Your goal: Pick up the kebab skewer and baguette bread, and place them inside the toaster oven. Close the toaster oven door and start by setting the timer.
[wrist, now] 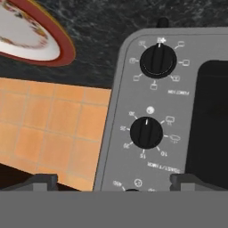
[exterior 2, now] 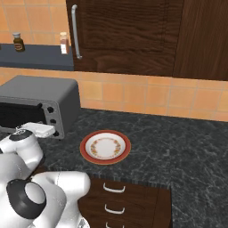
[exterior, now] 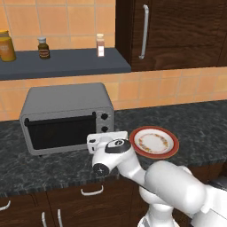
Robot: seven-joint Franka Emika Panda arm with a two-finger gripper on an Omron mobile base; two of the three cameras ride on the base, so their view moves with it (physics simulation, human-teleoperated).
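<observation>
On the dark desk (exterior: 195, 119) the toaster oven (exterior: 66, 116) sits at about 9 o'clock of the red-rimmed plate (exterior: 154, 142), with the toaster oven door (exterior: 60, 131) shut. The gripper (wrist: 113, 180) is right up at the knob panel, jaws spread wide, 1 tip on each side of the lowest knob. The middle knob (wrist: 146, 132) sits just above. Kebab and baguette: can't spot them.

A dark speckled stone counter (exterior: 195, 119) carries the toaster oven (exterior: 66, 116), which stands directly in front of the hand with its door shut. Just beside the hand, to its right, a red-rimmed plate (exterior: 154, 142) lies flat on the same counter, close to the oven's knob side.
</observation>
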